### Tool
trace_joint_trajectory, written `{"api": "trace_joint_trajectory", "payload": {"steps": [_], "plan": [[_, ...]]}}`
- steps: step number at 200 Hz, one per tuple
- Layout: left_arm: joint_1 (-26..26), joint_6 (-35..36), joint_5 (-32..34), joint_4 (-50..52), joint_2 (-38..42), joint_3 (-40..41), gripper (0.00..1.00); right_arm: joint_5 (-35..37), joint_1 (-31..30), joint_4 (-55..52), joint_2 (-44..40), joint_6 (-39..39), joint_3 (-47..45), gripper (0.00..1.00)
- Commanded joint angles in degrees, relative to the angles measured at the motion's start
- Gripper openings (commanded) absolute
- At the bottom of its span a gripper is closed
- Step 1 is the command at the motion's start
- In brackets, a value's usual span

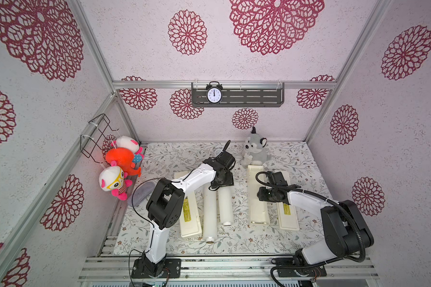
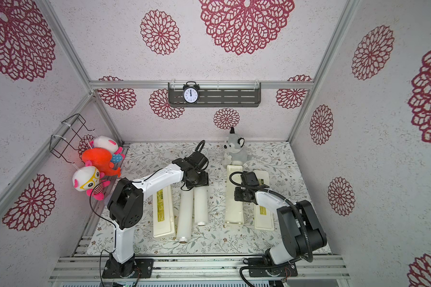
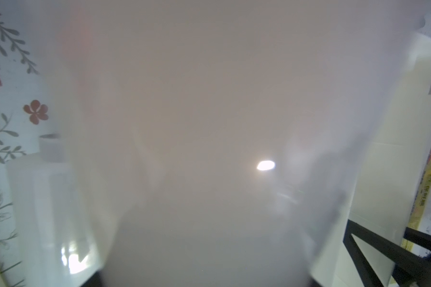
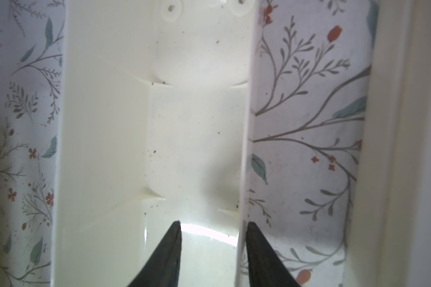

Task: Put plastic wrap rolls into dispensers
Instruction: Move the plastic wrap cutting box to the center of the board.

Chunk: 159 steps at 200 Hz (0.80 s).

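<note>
Nearest me, the two white rolls are side by side, the left one on the flowered cloth and the right one lifted at its far end, both running away from me: the left roll (image 1: 209, 216) reaches closer to me than the right roll (image 1: 225, 206). Just left of them lies a shut cream box (image 1: 190, 223) with a yellow label. To their right, past a stretch of cloth, sits an open cream tray (image 1: 257, 206), and a labelled cream lid (image 1: 288, 218) lies alongside it.

My right gripper (image 4: 213, 223) is down at the tray, its jaws partly apart and straddling one side wall: one finger is inside the trough, the other outside over the cloth.

My left gripper (image 1: 222, 185) is at the right roll, near its far end. Its wrist camera is fogged by the white roll close in front of it, so I cannot tell how its jaws stand.

Beyond them sits a grey plush dog (image 1: 255, 150), with a clock (image 1: 214, 94) on the back wall.
</note>
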<state>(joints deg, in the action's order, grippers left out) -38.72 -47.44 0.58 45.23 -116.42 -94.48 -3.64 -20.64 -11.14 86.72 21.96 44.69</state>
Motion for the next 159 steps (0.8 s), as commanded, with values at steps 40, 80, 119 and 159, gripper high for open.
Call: {"api": "trace_joint_trajectory", "payload": {"steps": [40,80,119,159], "plan": [[1.5,-1.0,-2.0,-3.5,6.6,1.2,0.62,2.3,-2.8,-1.2,1.2,-2.4,2.5,0.29],[1.8,-1.0,-2.3,-3.9,7.4,2.1,0.62,3.2,-4.1,-2.8,1.4,-3.6,3.6,0.24],[1.9,-0.9,-2.2,-3.9,8.0,2.3,0.62,5.7,-5.4,-5.5,1.3,-4.1,5.0,0.19],[2.2,-1.1,-2.6,-4.5,8.8,2.8,0.62,5.5,-6.0,-5.6,2.2,-3.2,5.9,0.18]]}}
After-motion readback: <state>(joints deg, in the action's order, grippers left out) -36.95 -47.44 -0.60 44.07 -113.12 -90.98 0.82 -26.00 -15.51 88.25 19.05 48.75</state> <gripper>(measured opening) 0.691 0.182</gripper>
